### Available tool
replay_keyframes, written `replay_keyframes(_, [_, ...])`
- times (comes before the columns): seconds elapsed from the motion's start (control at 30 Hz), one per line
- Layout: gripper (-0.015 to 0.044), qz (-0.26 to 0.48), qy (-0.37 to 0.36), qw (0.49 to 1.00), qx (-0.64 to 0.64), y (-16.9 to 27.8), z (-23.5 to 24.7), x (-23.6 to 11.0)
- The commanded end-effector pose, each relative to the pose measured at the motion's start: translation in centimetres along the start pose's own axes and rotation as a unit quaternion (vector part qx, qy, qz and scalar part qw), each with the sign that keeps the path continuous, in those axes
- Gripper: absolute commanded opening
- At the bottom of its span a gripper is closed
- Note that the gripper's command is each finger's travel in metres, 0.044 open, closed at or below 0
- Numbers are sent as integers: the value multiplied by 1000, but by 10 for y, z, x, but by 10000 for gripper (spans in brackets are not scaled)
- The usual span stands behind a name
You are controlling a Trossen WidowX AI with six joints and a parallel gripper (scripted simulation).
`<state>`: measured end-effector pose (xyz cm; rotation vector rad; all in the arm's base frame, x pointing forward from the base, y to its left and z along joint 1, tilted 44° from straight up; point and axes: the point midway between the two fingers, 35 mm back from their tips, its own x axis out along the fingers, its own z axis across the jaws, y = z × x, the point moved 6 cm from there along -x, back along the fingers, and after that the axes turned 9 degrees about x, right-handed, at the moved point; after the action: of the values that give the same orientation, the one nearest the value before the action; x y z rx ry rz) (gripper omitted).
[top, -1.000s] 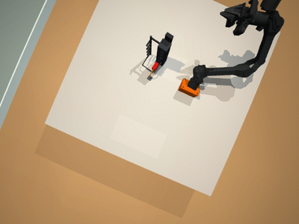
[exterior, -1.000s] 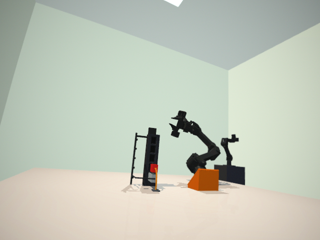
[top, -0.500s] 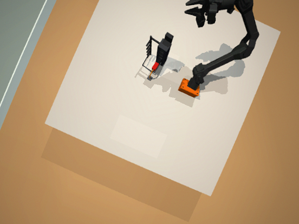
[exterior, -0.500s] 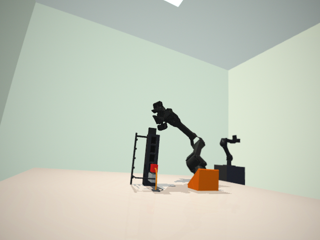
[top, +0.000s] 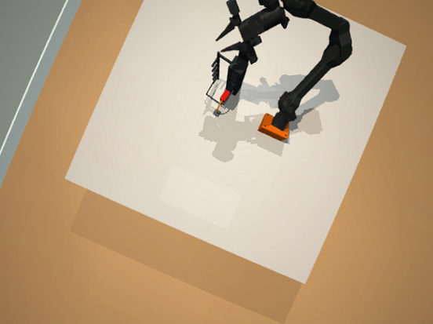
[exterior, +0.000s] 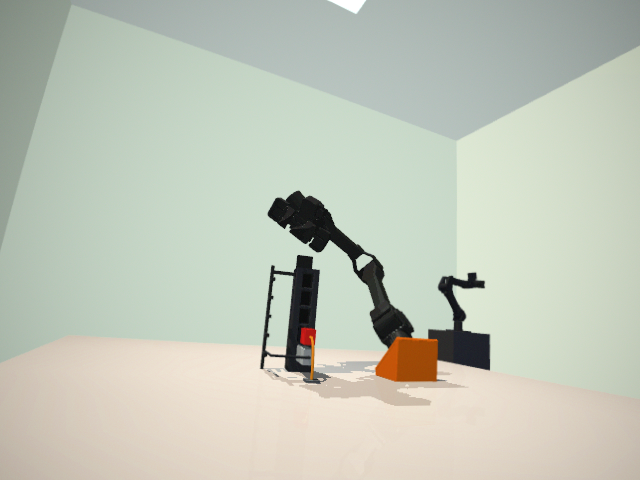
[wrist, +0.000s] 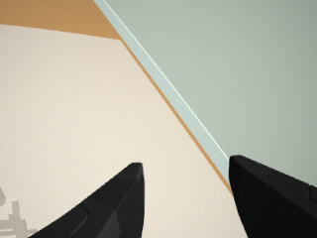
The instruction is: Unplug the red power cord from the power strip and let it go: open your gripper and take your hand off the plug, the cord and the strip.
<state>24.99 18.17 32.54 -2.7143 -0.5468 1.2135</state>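
The black power strip [top: 239, 69] [exterior: 293, 320] stands upright on the white table top. The red plug [top: 224, 95] [exterior: 307, 335] sits at its lowest socket, against the strip's face. An orange cord [top: 220, 105] [exterior: 312, 359] runs from the plug down to a small grey foot [top: 217, 112] [exterior: 311, 380] on the table. My gripper [top: 219, 45] [wrist: 186, 170] is partly open, with nothing between its fingers. It hangs above the top of the strip, well clear of the plug. The plug and strip are out of the wrist view. Whether the prongs are fully seated cannot be seen.
A thin black frame with short pegs [exterior: 267, 315] stands beside the strip, joined to it by thin bars. The arm's orange base [top: 272, 128] [exterior: 416, 359] stands nearby. Another dark arm [exterior: 452, 298] on a dark block is in the background.
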Motion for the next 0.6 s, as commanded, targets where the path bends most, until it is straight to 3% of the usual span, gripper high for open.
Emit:
replay_keyframes(0.0, [160, 97, -92, 990, 42, 5, 30, 59])
replay_keyframes(0.2, [160, 264, -192, 944, 56, 23, 82, 120])
replay_keyframes(0.43, [160, 479, -251, 841, 15, 56, 147, 171])
replay_keyframes(0.57, [160, 517, -254, 817, -2, 63, 159, 178])
